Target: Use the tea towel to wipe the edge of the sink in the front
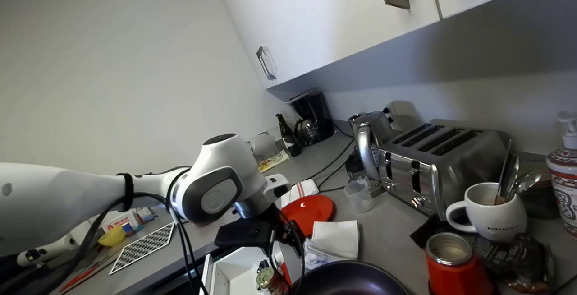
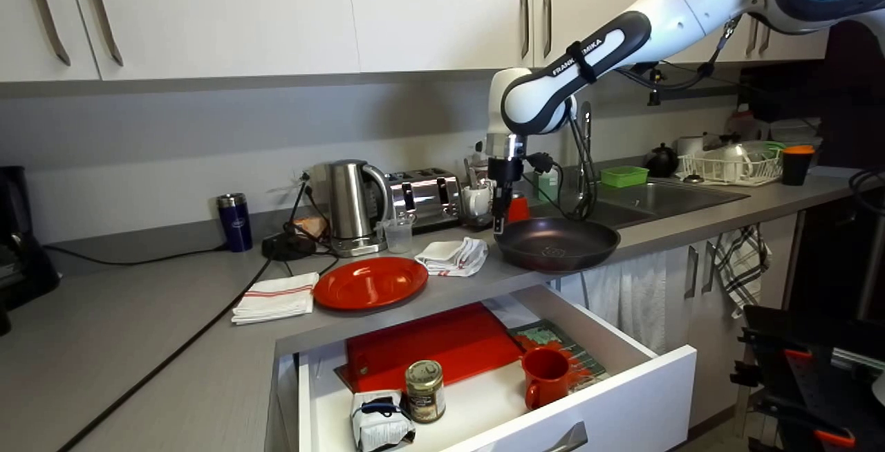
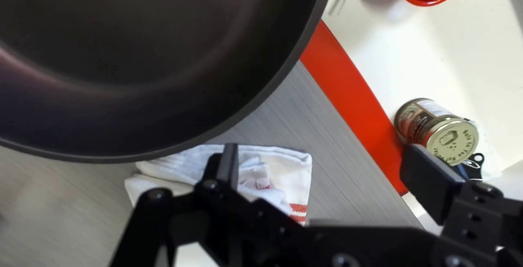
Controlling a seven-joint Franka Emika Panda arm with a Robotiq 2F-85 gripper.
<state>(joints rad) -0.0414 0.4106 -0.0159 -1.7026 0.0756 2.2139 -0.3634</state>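
Observation:
A white tea towel with red stripes lies loosely folded on the counter, in both exterior views (image 1: 336, 241) (image 2: 453, 257) and in the wrist view (image 3: 292, 177). A second folded white towel with red stripes (image 2: 276, 298) lies left of the red plate. A checked towel (image 2: 743, 269) hangs on a cupboard handle. The steel sink (image 2: 681, 198) is set into the counter behind and right of the pan. My gripper (image 3: 327, 173) is open and empty, above the counter between the towel and the pan; in an exterior view its fingertips (image 2: 499, 222) hang by the pan's left rim.
A dark frying pan (image 2: 559, 245) stands between the towel and the sink. A red plate (image 2: 371, 283) lies left of the towel. An open drawer (image 2: 664, 376) juts out below with a red mug (image 2: 546, 376) and a jar (image 2: 424, 391). A toaster (image 2: 425, 196) and kettle (image 2: 349, 196) stand behind.

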